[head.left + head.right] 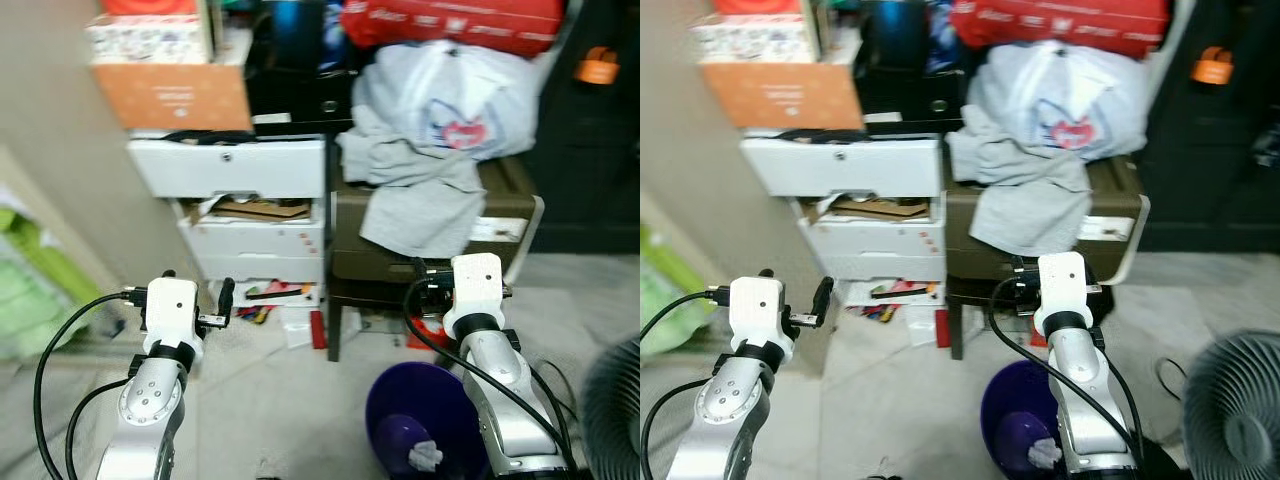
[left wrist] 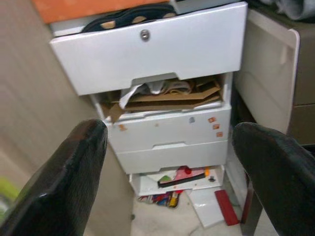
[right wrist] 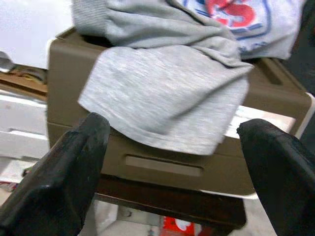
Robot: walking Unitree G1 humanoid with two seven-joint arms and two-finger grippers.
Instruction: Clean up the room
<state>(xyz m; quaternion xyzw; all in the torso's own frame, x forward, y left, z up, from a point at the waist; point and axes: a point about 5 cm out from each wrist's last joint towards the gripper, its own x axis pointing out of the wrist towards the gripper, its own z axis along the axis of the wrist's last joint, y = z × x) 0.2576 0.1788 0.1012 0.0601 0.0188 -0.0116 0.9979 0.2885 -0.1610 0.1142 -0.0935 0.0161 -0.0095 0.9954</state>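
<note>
Grey clothing hangs over the front edge of the brown cabinet. We hold our right gripper spread wide facing it, and our left gripper likewise parted before the white drawers.

1. The light is even and soft, indoor, with no strong glare.
2. Both head views are slightly blurred, most at the top edges.
3. Deep shadow sits under the brown cabinet.
4. The near black fingers are out of focus.
</note>
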